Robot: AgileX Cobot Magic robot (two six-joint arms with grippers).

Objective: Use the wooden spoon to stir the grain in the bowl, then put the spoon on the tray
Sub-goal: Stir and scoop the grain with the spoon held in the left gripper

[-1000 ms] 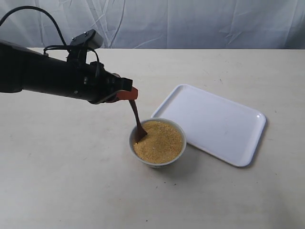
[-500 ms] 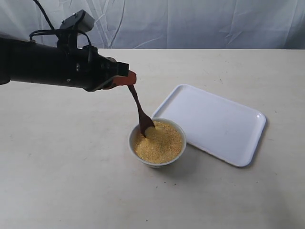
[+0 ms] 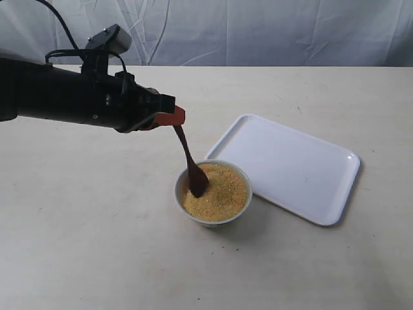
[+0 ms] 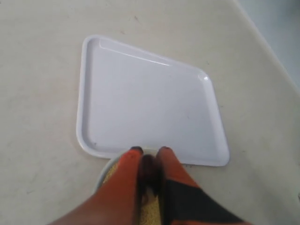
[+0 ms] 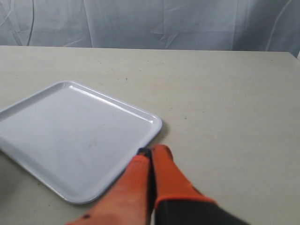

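The small white bowl [image 3: 213, 192] of golden-yellow grain [image 3: 222, 190] sits just left of the white tray [image 3: 287, 166]. My left gripper [image 3: 175, 117] hangs above and left of the bowl, shut on the handle of the dark wooden spoon [image 3: 191, 166], whose oval end dips into the grain at the bowl's left side. In the left wrist view the spoon [image 4: 149, 171] shows dark between the orange fingers [image 4: 129, 168], with grain [image 4: 151, 214] below and the tray [image 4: 145, 101] beyond. My right gripper [image 5: 151, 152] is shut and empty beside the tray's corner [image 5: 152, 123]; it is out of the exterior view.
The beige table [image 3: 97, 245] spreads wide around the bowl and tray. A pale crumpled backdrop [image 3: 258, 29] closes off the far edge. The black left arm [image 3: 58, 97] reaches in from the left above the table.
The spoon's end swung through the grain near the bowl's left rim, lifting toward the back half a second ago and now dipping again. The left gripper shifted slightly with it.
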